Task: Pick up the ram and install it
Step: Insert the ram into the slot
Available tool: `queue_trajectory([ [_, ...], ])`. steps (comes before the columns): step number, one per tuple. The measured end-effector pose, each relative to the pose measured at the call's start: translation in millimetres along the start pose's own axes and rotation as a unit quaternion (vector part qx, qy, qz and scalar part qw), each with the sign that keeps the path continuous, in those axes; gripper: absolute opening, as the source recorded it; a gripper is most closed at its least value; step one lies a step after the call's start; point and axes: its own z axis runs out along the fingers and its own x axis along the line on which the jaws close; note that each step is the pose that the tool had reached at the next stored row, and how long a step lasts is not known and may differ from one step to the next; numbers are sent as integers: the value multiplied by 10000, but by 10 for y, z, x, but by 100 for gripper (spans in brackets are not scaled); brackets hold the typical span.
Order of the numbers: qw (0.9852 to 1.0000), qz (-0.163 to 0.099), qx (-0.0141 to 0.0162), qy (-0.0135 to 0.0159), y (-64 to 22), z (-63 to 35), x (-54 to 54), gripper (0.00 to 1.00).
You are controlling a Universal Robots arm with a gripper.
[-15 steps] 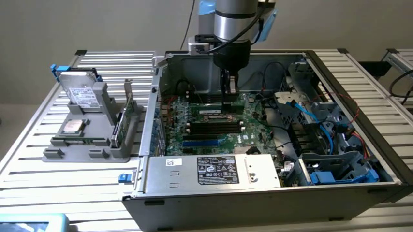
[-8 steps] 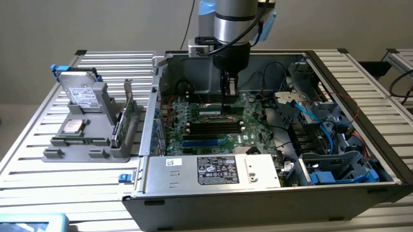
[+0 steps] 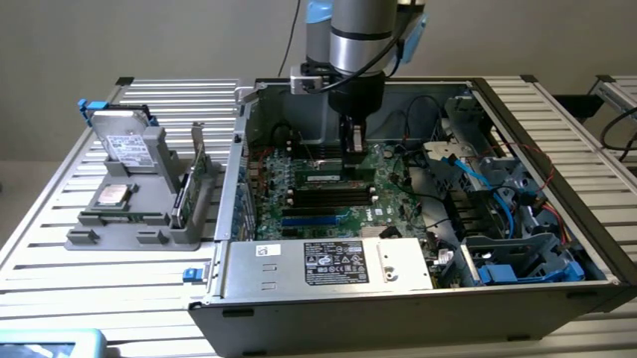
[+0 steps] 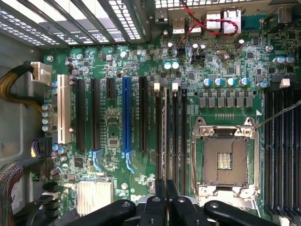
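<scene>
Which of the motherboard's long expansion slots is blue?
The blue slot between two black ones; every other slot is black, except one white slot at the row's end.

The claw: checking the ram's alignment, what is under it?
The ram, edge-on in the claw, runs along the black memory slots beside the processor socket. Its lower edge and the slot beneath are hidden.

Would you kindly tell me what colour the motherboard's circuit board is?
The motherboard is green; the wrist view shows it best.
</scene>
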Motion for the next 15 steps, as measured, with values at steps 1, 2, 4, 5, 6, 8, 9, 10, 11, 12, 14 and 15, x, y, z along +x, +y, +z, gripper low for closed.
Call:
queue_trajectory([
  [1, 10000, 0, 0, 0, 0, 9, 1, 13],
  [2, 10000, 0, 0, 1, 0, 20, 3, 13],
  [4, 10000, 0, 0, 0, 0, 40, 4, 13],
  [5, 10000, 0, 0, 2, 1, 44, 6, 13],
  [6, 10000, 0, 0, 4, 1, 49, 7, 13],
  [8, 10000, 0, 0, 10, 0, 59, 8, 13],
  [9, 10000, 0, 0, 13, 0, 62, 10, 13],
  [10, 10000, -1, 0, 14, 0, 67, 13, 13],
  [11, 10000, -1, 1, 13, 0, 73, 16, 13],
  [12, 10000, 0, 1, 14, 0, 79, 19, 13],
  [14, 10000, 0, 0, 13, 0, 94, 19, 13],
  [15, 10000, 0, 0, 14, 0, 100, 20, 13],
])
